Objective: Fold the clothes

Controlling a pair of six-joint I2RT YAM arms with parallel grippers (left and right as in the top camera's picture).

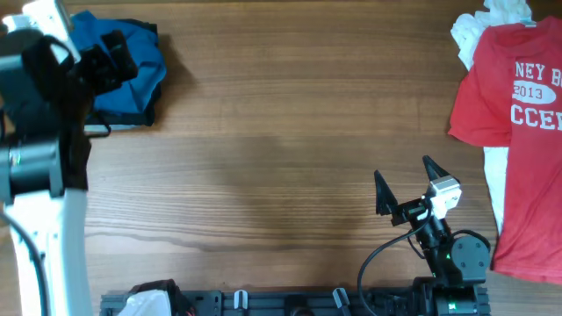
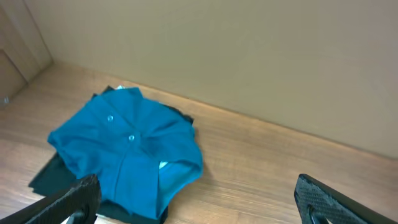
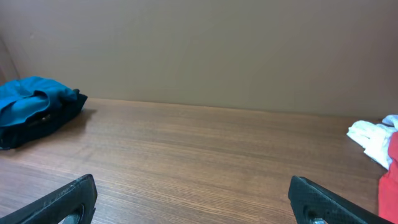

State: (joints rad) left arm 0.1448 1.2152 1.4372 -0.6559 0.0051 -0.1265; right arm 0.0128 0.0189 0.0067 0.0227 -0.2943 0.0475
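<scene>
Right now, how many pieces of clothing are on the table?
5: a blue shirt lying on a black piece and a pale one at the left, a red T-shirt over white cloth at the right. More may be hidden underneath.

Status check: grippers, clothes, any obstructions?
Left gripper open, by the bunched blue shirt. Right gripper open, empty. Red T-shirt spread out, far right. Nothing in the way.

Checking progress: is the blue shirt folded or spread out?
Folded, loosely: the blue shirt sits as a compact bundle on a black garment, not laid flat.
</scene>
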